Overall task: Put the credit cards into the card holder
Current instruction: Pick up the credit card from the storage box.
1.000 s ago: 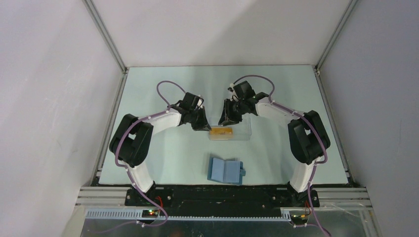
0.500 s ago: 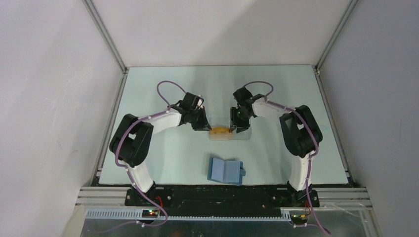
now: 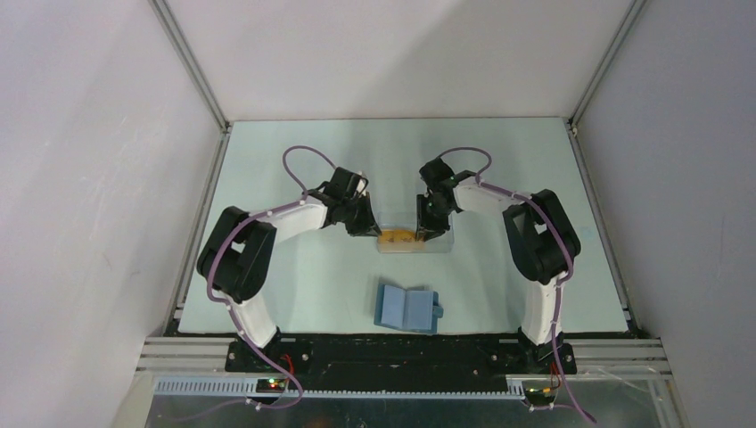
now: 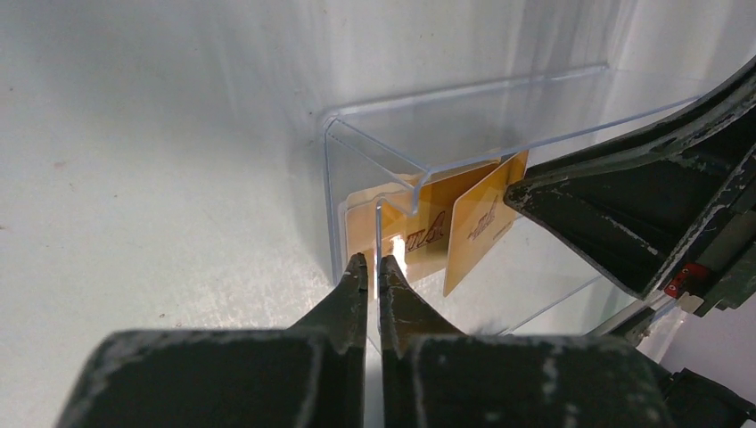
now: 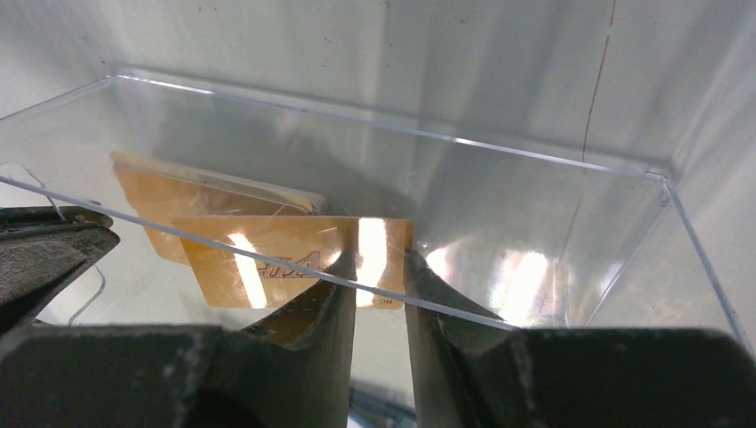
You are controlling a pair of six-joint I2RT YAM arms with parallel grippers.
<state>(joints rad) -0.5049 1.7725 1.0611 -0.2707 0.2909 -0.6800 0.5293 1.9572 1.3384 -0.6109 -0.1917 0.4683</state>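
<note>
Pale-green table [image 3: 303, 281] bears blue card holder [image 3: 408, 308] (grey walls [image 3: 80, 178] around).

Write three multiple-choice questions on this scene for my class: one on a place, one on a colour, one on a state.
1. Where are the credit cards?
A. inside the clear box
B. inside the card holder
C. loose on the table

2. What colour is the card holder?
A. red
B. blue
C. green

3. What state is the card holder in?
A. folded shut
B. lifted off the table
C. lying open on the table

Key:
1 A, as both wrist views show the orange-gold cards behind the box's clear walls.
2 B, as the top view shows it blue.
3 C, as the top view shows its two halves spread flat, nearer the arm bases than the box.
</note>
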